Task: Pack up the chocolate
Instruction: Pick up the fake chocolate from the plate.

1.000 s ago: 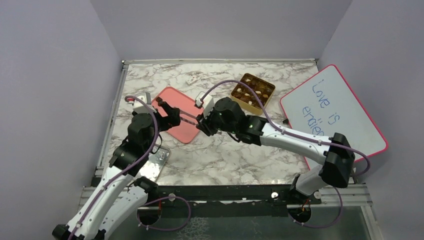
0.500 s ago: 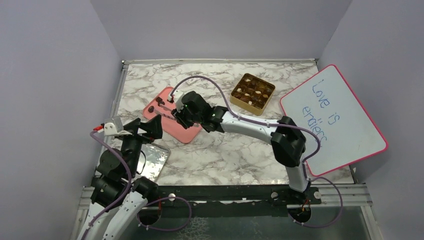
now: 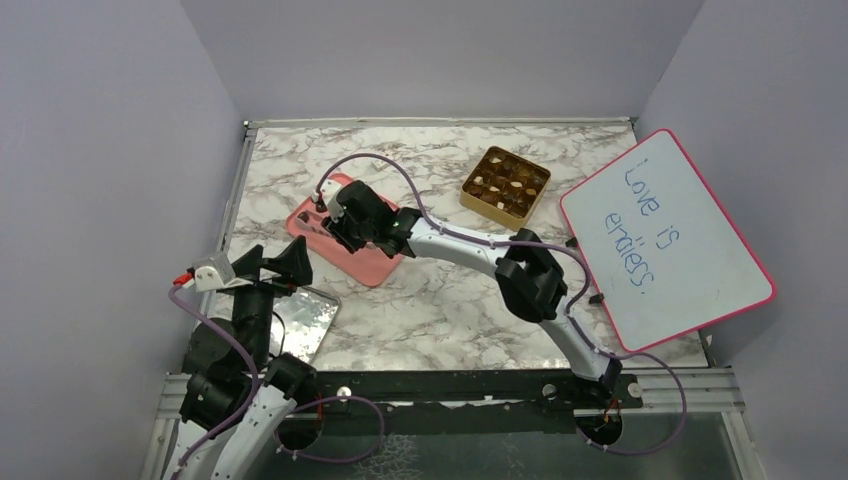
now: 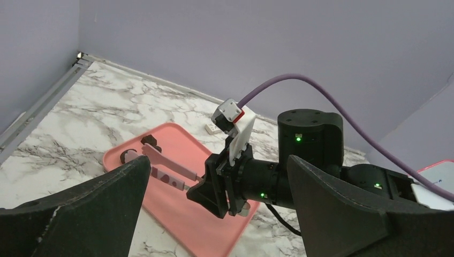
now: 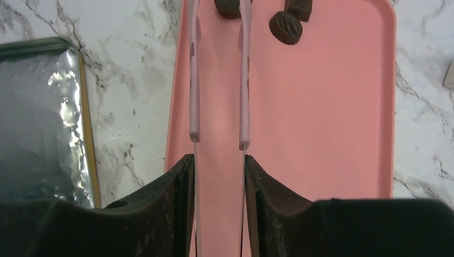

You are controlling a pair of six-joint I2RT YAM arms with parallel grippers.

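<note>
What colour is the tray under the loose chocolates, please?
The tray is plain salmon pink, clearest in the right wrist view.

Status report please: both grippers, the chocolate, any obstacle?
Left gripper open, empty. Right gripper shut on pink tweezers. Chocolate on pink tray, one piece between the tweezer arms. No obstacle seen.

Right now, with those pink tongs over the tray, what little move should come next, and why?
Probably a gentle squeeze. The right gripper holds the pink tweezers over the pink tray, and a dark chocolate piece sits between the two prongs near their far end. The tips run out of view, so lowering slightly may come first.
</note>
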